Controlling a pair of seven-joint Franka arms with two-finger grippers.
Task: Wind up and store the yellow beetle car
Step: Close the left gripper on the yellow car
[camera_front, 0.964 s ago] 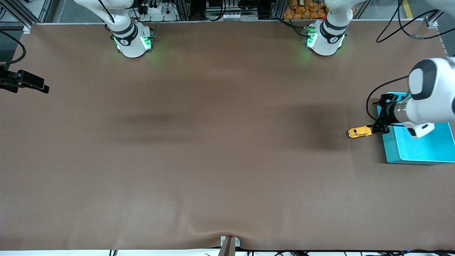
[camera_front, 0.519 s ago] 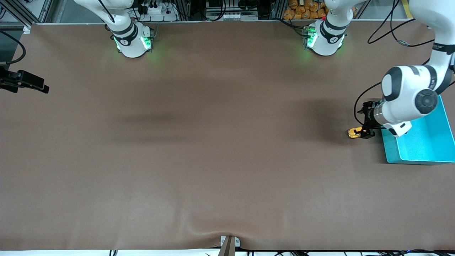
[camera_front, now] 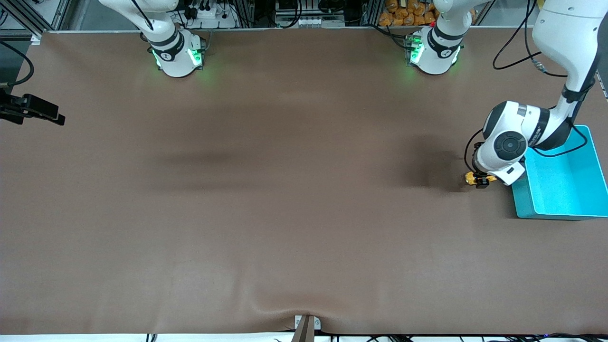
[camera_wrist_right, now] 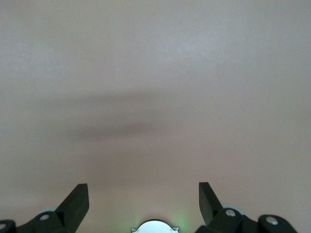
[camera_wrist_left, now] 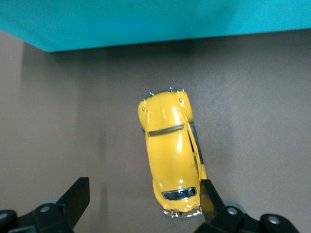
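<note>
Glossy yellow beetle car (camera_wrist_left: pixel 173 154), matt brown table cover (camera_front: pixel 285 213), smooth teal bin (camera_front: pixel 522 199).

Left claw (camera_front: pixel 480 180) swung over yellow beetle car (camera_wrist_left: pixel 173 157), fingers apart.

1. This is a robotics lab: two white arm bases (camera_front: pixel 178 54) (camera_front: pixel 432 52) with green status lights are bolted along the top edge of a wide brown tabletop (camera_front: pixel 266 199).
2. Above that edge run aluminium frame rails (camera_front: pixel 28 14), a power strip (camera_front: pixel 209 12) and loose black cables (camera_front: pixel 517 38).
3. The black right gripper overhangs the right arm's end of the tabletop.
</note>
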